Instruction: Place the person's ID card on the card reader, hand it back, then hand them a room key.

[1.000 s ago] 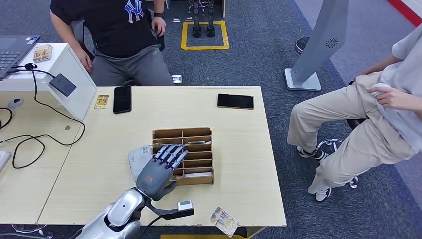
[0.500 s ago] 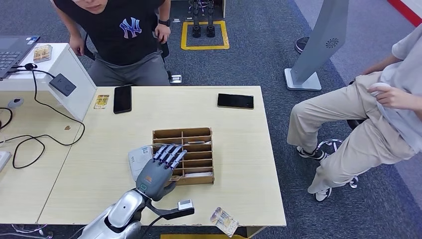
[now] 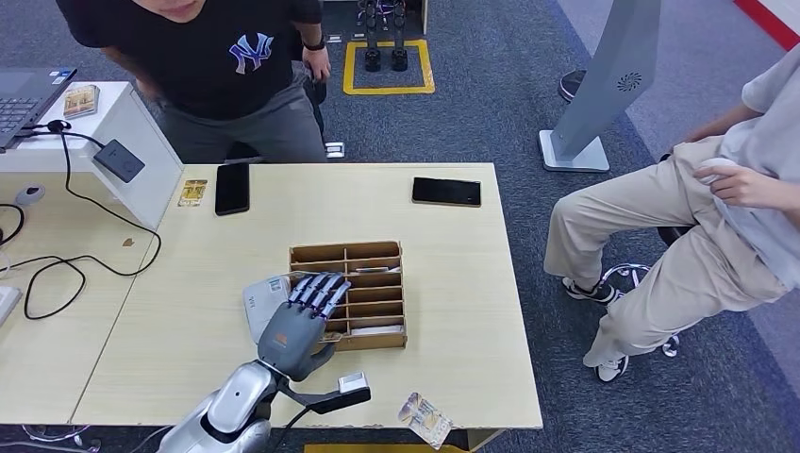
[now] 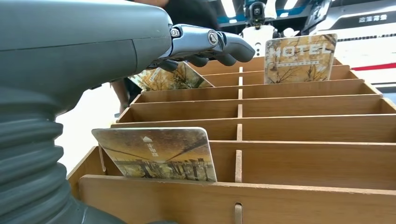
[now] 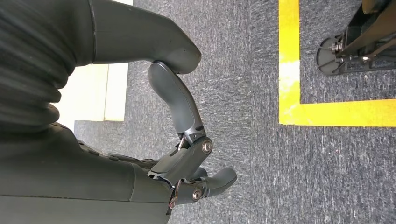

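Note:
My left hand [image 3: 302, 326] hovers over the left side of the wooden key rack [image 3: 368, 260], fingers stretched out and apart, holding nothing. In the left wrist view its fingertips [image 4: 224, 44] reach above a key card [image 4: 173, 78] leaning in a far slot. Another key card [image 4: 161, 154] stands in the nearest slot, and a third marked HOTEL [image 4: 299, 58] stands at the back. The white card reader [image 3: 259, 304] lies just left of the rack, partly under my hand. A gold card [image 3: 192, 192] lies at the table's far left. My right hand [image 5: 187, 140] hangs over the carpet, holding nothing.
A person in a black shirt [image 3: 217, 57] leans in at the table's far side. Two black phones [image 3: 232, 188] [image 3: 445, 191] lie near that edge. A loose card [image 3: 425, 420] sits at the front edge. A seated person in beige [image 3: 698, 217] is on the right. Cables [image 3: 66, 255] trail on the left desk.
The person in black has risen from the chair and leans toward the table. My left hand has stayed over the rack, shifting only slightly.

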